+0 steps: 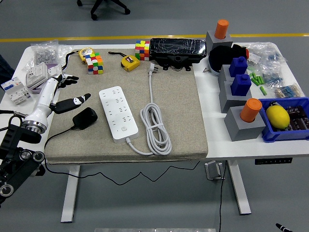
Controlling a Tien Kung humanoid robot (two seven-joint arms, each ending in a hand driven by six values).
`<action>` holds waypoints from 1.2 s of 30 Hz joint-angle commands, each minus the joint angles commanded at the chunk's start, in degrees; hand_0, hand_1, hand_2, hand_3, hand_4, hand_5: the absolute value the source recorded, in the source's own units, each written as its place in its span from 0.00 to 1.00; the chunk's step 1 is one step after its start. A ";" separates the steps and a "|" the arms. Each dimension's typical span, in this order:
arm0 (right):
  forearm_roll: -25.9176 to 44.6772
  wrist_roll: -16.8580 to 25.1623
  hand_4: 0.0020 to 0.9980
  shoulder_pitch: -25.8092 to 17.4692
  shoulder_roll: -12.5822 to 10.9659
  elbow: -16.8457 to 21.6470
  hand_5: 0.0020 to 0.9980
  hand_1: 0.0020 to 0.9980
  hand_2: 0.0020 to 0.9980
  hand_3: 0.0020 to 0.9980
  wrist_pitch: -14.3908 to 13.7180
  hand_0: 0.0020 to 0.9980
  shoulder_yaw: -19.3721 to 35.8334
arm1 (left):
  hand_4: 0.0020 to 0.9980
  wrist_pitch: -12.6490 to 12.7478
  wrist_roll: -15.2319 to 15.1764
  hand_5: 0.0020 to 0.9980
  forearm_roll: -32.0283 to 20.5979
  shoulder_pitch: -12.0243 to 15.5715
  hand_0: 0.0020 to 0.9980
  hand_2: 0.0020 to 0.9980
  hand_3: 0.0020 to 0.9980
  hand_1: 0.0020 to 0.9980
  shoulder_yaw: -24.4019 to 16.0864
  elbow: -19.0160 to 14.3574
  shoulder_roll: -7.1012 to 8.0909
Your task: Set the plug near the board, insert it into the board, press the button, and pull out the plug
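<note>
A black plug adapter [84, 118] lies on the grey mat [178, 106], just left of the white power board [118, 112], with its thin black cable trailing off the mat's front edge. The board's round button [124, 129] is near its front end. My left hand [67, 92] is open above and left of the plug, its fingers spread and holding nothing. The board's own grey cable [155, 128] is coiled to its right, with its plug [151, 69] at the back.
Two colour cubes [94, 63] [141, 50], a yellow tape measure [129, 63] and a black box [177, 50] line the back. Grey blocks with orange cylinders [250, 110] and a blue bin [285, 123] stand on the right. Small boxes [36, 75] sit at the left.
</note>
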 joint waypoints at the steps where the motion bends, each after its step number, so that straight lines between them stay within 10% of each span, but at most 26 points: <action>1: 0.00 0.00 0.99 0.02 0.02 -0.01 0.56 0.65 0.66 0.57 0.00 0.65 0.04 | 0.88 0.31 -0.36 0.33 -1.43 0.14 0.65 0.59 0.59 0.66 -0.58 -0.27 -0.12; 36: 0.00 0.11 0.99 0.80 -0.35 -0.31 0.56 0.65 0.66 0.57 -0.08 0.65 -0.38 | 0.77 -1.88 2.12 0.28 -2.81 0.82 0.58 0.53 0.56 0.57 -3.38 -0.36 -0.61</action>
